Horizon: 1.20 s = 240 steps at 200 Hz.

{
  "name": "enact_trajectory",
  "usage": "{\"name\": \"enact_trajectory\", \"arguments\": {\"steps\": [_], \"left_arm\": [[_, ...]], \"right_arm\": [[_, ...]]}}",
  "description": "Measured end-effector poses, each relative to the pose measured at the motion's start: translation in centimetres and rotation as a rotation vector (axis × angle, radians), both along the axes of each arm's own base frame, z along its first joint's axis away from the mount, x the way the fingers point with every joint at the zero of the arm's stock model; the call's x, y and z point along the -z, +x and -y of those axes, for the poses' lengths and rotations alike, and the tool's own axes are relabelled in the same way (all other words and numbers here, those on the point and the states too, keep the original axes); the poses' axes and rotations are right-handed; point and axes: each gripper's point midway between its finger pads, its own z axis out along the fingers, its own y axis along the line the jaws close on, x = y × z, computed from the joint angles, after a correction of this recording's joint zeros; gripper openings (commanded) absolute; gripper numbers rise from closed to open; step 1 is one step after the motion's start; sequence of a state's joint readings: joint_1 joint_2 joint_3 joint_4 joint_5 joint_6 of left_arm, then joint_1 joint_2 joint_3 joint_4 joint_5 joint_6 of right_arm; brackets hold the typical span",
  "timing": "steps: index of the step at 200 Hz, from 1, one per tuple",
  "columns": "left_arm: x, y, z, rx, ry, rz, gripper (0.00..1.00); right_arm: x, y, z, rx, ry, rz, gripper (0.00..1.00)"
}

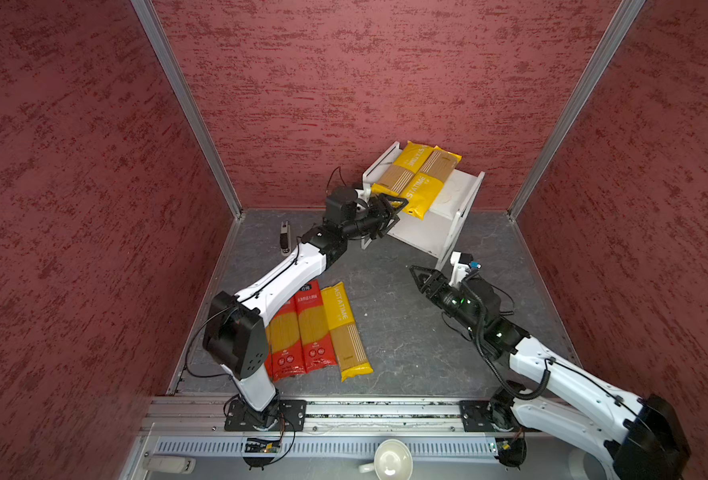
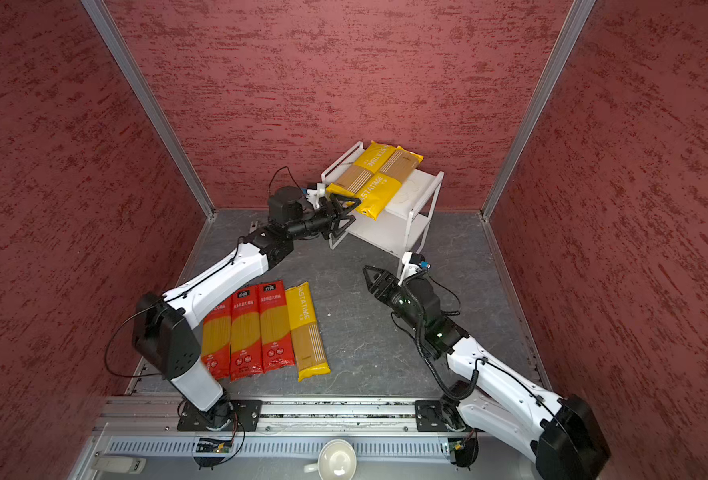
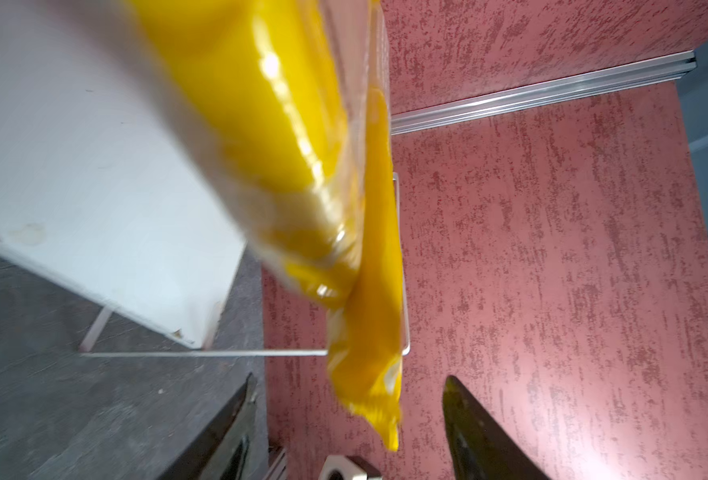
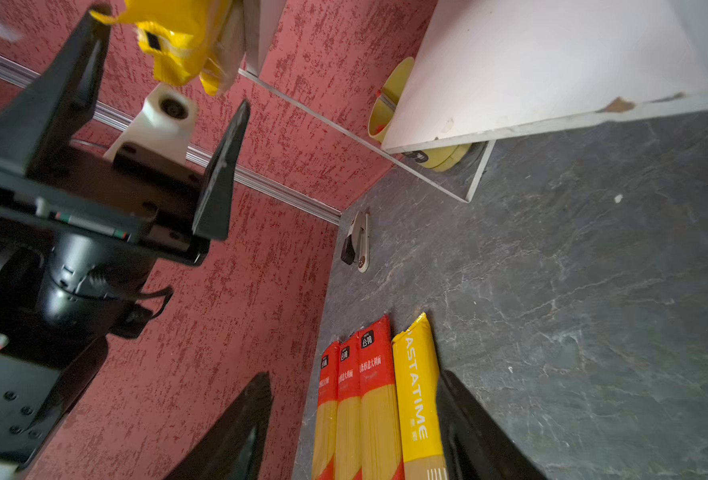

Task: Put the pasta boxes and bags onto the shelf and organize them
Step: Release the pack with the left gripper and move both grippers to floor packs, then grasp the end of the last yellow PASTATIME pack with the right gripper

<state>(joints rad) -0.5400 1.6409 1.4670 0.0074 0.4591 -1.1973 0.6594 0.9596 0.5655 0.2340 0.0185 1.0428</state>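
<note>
Top views: white two-tier shelf (image 1: 456,187) (image 2: 417,189) stands far centre-right, turned askew. 2 yellow PASTATIME packs lie flat on its top board, side by side and touching along their long edges: left pack (image 1: 402,168) (image 2: 362,170) and right pack (image 1: 427,185) (image 2: 385,185). The right pack overhangs the near edge. The rest of the top board is bare and stained.

Left gripper (image 1: 389,218) (image 2: 346,218) sits at the shelf's near-left corner with its pincer spread wide. The left wrist view is blurred: a crumpled yellow pack end hangs between the two fingers (image 3: 236,419), neither pressing it, so nothing is held.

Right gripper (image 1: 420,276) (image 2: 371,276) hovers over the grey table (image 1: 406,332) just near of the shelf's near-right leg. Its pincer is wide and empty, and both fingers (image 4: 481,432) show apart in the right wrist view.

Near left on the table, 4 packs lie in one row with long edges touching:
- 3 red-ended spaghetti packs (image 2: 215,336) (image 2: 245,332) (image 2: 275,328)
- 1 table PASTATIME pack (image 1: 346,328) (image 2: 306,332) (image 4: 416,399) at the right end

Left arm (image 1: 285,278) covers part of the leftmost red one. Count is 6 packs: 2 on the shelf, 4 on the table.

Other things:
- 1 yellow cup (image 4: 389,99) behind the shelf's lower board
- 1 small black-and-white gadget (image 1: 285,237) at far left
- 1 white mug (image 1: 389,459) at the near edge
</note>
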Motion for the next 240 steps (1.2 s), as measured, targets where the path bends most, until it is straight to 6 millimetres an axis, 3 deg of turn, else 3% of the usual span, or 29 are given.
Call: {"name": "enact_trajectory", "arguments": {"steps": [45, 65, 87, 116, 135, 156, 198, 240], "left_arm": [[-0.2, -5.7, -7.3, -0.097, 0.141, 0.086, 0.75], [1.3, -7.2, -10.2, -0.169, 0.245, 0.12, 0.76], [6.0, -8.5, -13.5, -0.245, 0.375, 0.078, 0.76], [15.1, -10.8, -17.4, -0.3, 0.566, -0.079, 0.76], [19.3, -12.6, -18.7, -0.293, 0.657, -0.172, 0.77], [21.6, -14.4, -19.1, -0.278, 0.72, -0.209, 0.77], [24.1, -16.1, -19.5, -0.27, 0.765, -0.252, 0.77], [25.2, -17.1, -20.1, -0.286, 0.77, -0.273, 0.77]], "right_arm": [[2.9, 0.6, -1.8, -0.042, -0.078, -0.06, 0.65], [4.3, 0.8, -3.7, -0.085, -0.14, -0.089, 0.65], [5.3, 0.7, -6.9, -0.154, -0.207, -0.105, 0.64], [5.9, 0.2, -11.1, -0.245, -0.283, -0.098, 0.64], [7.3, -0.3, -13.1, -0.297, -0.344, -0.108, 0.64], [9.7, -0.6, -14.8, -0.348, -0.423, -0.141, 0.64], [14.2, -0.8, -16.0, -0.416, -0.533, -0.227, 0.62], [18.3, -1.3, -17.3, -0.493, -0.592, -0.329, 0.59]]}}
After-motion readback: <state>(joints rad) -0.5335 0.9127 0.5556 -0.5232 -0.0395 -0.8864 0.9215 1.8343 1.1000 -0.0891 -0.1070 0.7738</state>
